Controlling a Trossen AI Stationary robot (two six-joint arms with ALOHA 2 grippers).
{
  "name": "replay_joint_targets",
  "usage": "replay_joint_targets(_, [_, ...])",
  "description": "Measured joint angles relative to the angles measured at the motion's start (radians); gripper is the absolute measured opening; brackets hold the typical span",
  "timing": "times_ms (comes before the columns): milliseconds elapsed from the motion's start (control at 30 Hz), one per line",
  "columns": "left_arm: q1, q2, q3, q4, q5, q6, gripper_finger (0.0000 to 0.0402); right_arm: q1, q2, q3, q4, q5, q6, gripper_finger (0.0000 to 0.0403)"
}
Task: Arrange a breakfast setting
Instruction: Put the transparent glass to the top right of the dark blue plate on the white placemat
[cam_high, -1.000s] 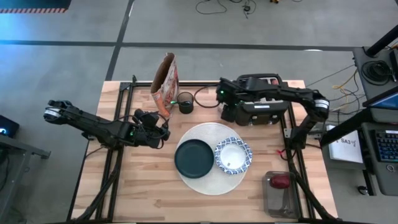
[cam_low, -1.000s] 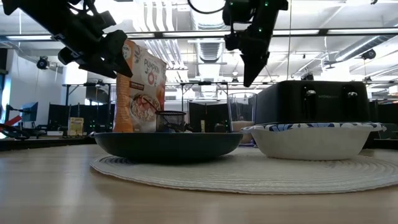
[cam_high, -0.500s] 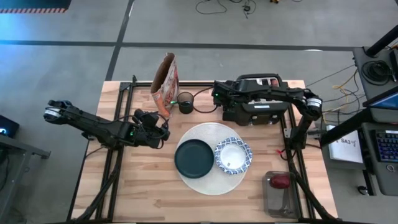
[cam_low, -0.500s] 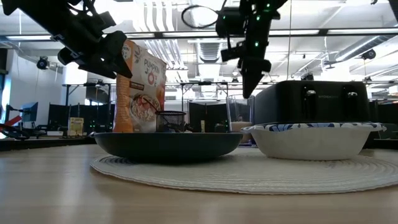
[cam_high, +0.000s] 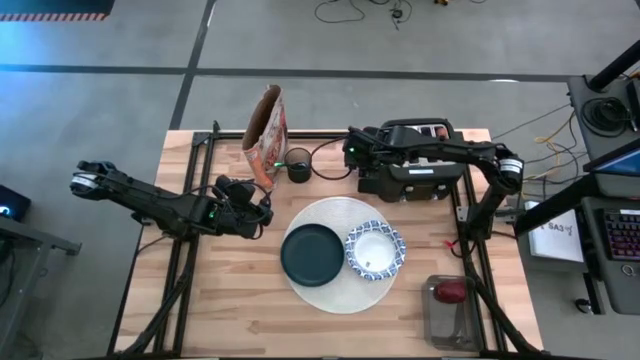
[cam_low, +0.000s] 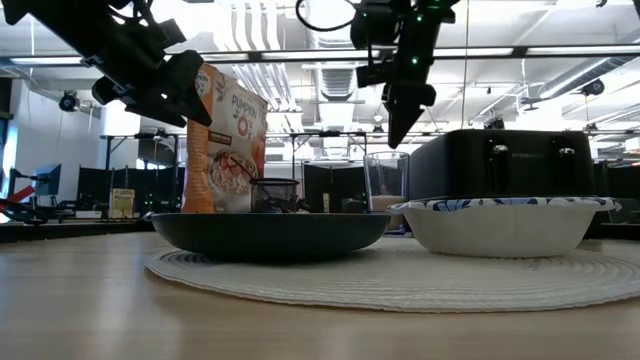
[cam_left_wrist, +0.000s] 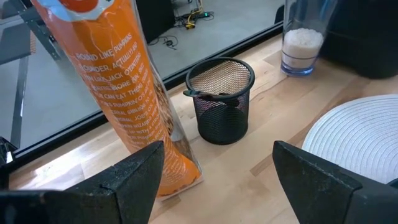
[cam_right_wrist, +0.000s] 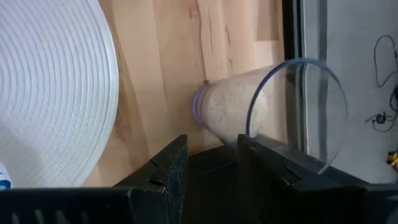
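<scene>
toaster (cam_high: 415, 172) beside glass (cam_right_wrist: 273, 106) — right gripper (cam_low: 395, 125) above

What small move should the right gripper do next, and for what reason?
Probably lower a little over the clear glass beside the toaster. The right gripper hangs above it, one finger each side of the rim, not yet gripping.

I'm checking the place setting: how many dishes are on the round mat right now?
2. A dark green plate sits on the left part of the white mat, and a blue-and-white bowl sits on its right part, beside the plate. Nothing else shows on the mat.
</scene>
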Motion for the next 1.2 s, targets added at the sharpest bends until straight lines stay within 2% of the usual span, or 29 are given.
replay_joint_targets(367, [0.0, 0.0, 0.0, 0.001, 0.0, 0.0, 0.0283, -0.035, 0.039, -0.002, 0.11, 0.008, -0.014, 0.0127])
replay_joint_targets(733, [0.0, 0.001, 0.0, 0.001, 0.0, 0.0, 0.0283, -0.057, 0.117, -0.002, 0.089, -0.022, -0.026, 0.0122])
replay_joint_targets(900, [0.0, 0.001, 0.0, 0.0, 0.0, 0.0, 0.0283, -0.057, 0.116, -0.002, 0.078, -0.045, -0.026, 0.0091])
replay_joint_targets(1100, [0.0, 0.002, 0.0, 0.001, 0.0, 0.0, 0.0283, -0.057, 0.115, -0.002, 0.05, -0.062, -0.027, 0.0022])
replay_joint_targets(1200, [0.0, 0.002, 0.0, 0.001, 0.0, 0.0, 0.0283, -0.056, 0.115, -0.003, 0.035, -0.075, -0.035, 0.0011])
